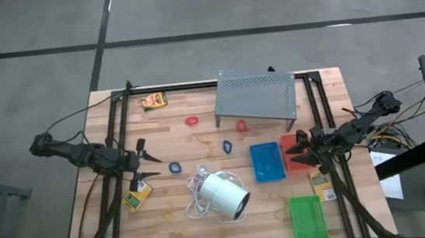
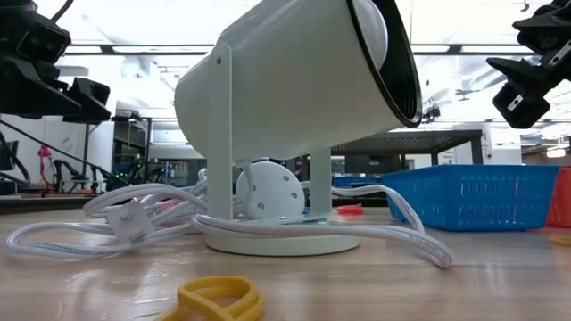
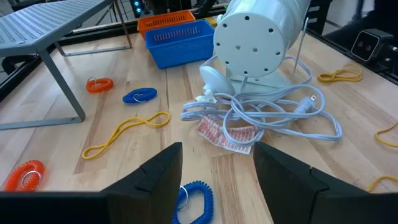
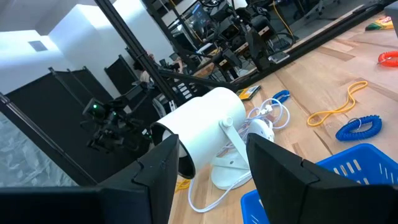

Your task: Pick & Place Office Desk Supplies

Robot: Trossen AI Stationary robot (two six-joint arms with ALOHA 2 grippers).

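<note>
Nothing looks sorted yet, in my judgement: every tray that shows its inside is bare, and the small supplies lie loose on the wooden table (image 1: 198,132), so nearly all the picking and placing is left.

The left gripper (image 1: 148,163) hangs above the table's left side with its fingers about half open and holding nothing. A coiled blue plastic loop (image 1: 175,168) lies just ahead of its tips, and a small yellow-orange printed cardboard box (image 1: 138,196) sits just beside and below it. The right gripper (image 1: 295,149) hangs at the table's right side, also about half open and empty, with the red plastic mesh tray (image 1: 291,152) directly under it and the blue plastic mesh tray (image 1: 267,161) just ahead of its tips.

Counts, as far as the high view shows:
- Trays: three. Blue, red, and a green plastic mesh tray (image 1: 307,217) near the front edge.
- Printed boxes: three. One by the left gripper, one by the right arm (image 1: 323,184), one at the far edge (image 1: 153,100).
- Coiled loops: two red (image 1: 192,121) (image 1: 241,125) and two blue, the second (image 1: 227,145) between the grippers.
- Tan rubber bands: at least four in the left wrist view, one (image 3: 126,132) ahead of that gripper.

The big white cylindrical lamp with cord (image 1: 224,194) and the grey perforated metal stand (image 1: 255,95) sit between the arms.
</note>
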